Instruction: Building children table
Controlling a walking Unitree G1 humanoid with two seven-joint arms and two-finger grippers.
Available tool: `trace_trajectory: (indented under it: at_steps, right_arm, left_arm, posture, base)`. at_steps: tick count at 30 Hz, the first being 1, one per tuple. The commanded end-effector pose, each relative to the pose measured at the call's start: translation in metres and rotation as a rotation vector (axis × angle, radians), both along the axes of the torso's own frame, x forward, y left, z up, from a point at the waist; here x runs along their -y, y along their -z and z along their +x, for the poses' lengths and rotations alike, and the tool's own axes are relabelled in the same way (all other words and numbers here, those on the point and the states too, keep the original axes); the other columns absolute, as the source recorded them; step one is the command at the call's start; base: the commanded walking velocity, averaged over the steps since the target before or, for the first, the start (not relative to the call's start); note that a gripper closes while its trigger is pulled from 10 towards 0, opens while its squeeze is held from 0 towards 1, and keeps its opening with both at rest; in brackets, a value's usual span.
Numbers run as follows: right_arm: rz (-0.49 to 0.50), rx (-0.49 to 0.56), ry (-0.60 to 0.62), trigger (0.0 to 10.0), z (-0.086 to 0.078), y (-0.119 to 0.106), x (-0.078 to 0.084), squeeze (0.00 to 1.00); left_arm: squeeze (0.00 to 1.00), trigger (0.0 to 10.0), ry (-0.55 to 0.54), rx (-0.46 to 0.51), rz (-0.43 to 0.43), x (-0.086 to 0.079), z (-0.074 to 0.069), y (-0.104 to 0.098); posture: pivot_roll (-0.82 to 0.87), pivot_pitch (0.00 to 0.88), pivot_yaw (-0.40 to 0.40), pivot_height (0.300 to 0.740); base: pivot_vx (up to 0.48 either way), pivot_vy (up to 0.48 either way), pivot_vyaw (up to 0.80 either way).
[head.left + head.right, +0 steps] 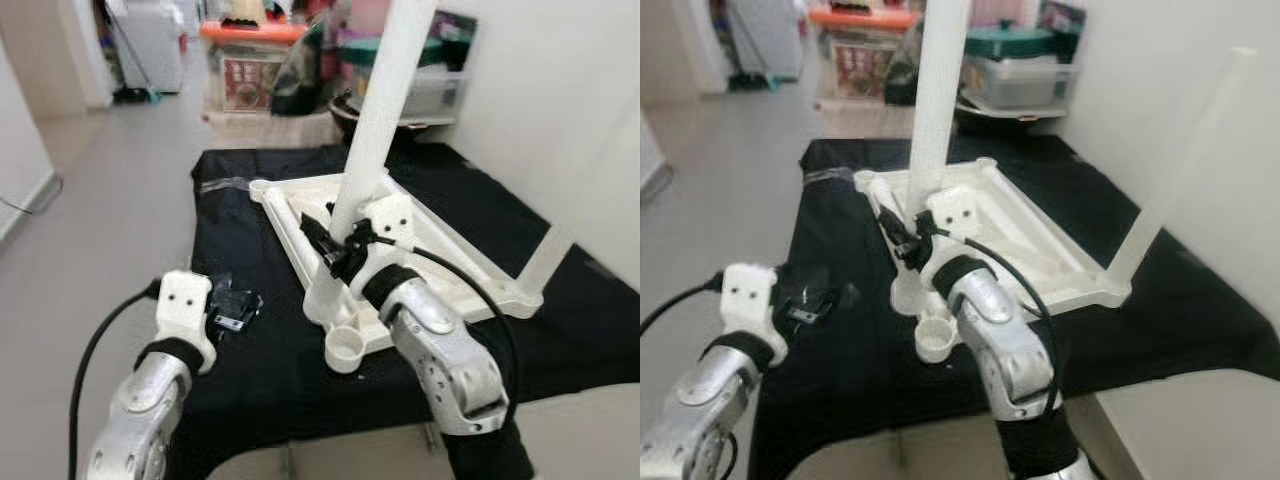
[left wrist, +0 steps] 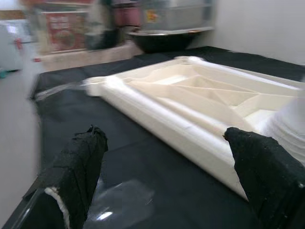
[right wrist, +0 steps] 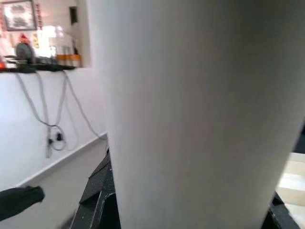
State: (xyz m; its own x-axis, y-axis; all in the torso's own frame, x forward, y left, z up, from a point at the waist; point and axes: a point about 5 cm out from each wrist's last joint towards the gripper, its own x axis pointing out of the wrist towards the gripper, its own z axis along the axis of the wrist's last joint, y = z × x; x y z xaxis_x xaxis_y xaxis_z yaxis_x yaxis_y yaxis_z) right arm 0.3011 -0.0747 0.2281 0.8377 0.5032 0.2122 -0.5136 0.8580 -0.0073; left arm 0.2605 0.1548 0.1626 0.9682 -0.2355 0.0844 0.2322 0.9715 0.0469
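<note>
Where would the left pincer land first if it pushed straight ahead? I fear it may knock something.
Probably the near side rail of the upturned white tabletop; the open left pincer points at it over black cloth, though depth is uncertain.

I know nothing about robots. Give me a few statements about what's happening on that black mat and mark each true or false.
1. The right claw grips an upright white table leg. True.
2. The white tabletop lies upside down on the black mat. True.
3. The left claw holds a screwdriver. False: its fingers are spread open and empty above the mat.
4. All four legs are fitted. False: the near corner socket is open, with no leg in it.
5. A second leg stands at the corner by the wall. True.
</note>
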Motion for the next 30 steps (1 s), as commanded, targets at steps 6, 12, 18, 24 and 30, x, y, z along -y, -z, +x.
trace_trajectory:
  at_steps: [6,12,18,24,30]
  right_arm:
    - [-0.015,0.011,0.006,10.0,0.0037,-0.0004,0.0018,0.00]
    - [-0.027,0.018,-0.009,10.0,0.0053,-0.0010,0.0019,0.00]
    - [-0.043,0.017,-0.040,10.0,0.0047,-0.0007,0.0030,0.00]
    - [-0.067,0.011,-0.109,10.0,0.0014,0.0011,0.0027,0.00]
    - [-0.096,0.006,-0.240,10.0,-0.0015,-0.0011,0.0088,0.00]
  left_arm:
    - [0.00,10.0,0.016,0.003,-0.019,0.0047,0.0013,0.0022]
    - [0.00,10.0,0.040,0.001,-0.022,0.0091,0.0001,0.0035]
    - [0.00,10.0,0.045,-0.004,-0.027,0.0102,-0.0005,0.0055]
    - [0.00,10.0,0.049,-0.008,-0.035,0.0113,-0.0001,0.0062]
    - [0.00,10.0,0.058,-0.025,-0.033,0.0108,-0.0011,0.0105]
  posture:
    - [0.07,0.000,-0.069,0.740]
    - [0.07,0.000,-0.071,0.740]
    - [0.07,0.000,-0.071,0.740]
    - [0.07,0.000,-0.074,0.740]
    - [0.06,0.000,-0.074,0.740]
  base:
    - [0.051,0.000,0.00]
    - [0.000,0.000,0.00]
    - [0.000,0.000,0.00]
    - [0.000,0.000,0.00]
    - [0.000,0.000,0.00]
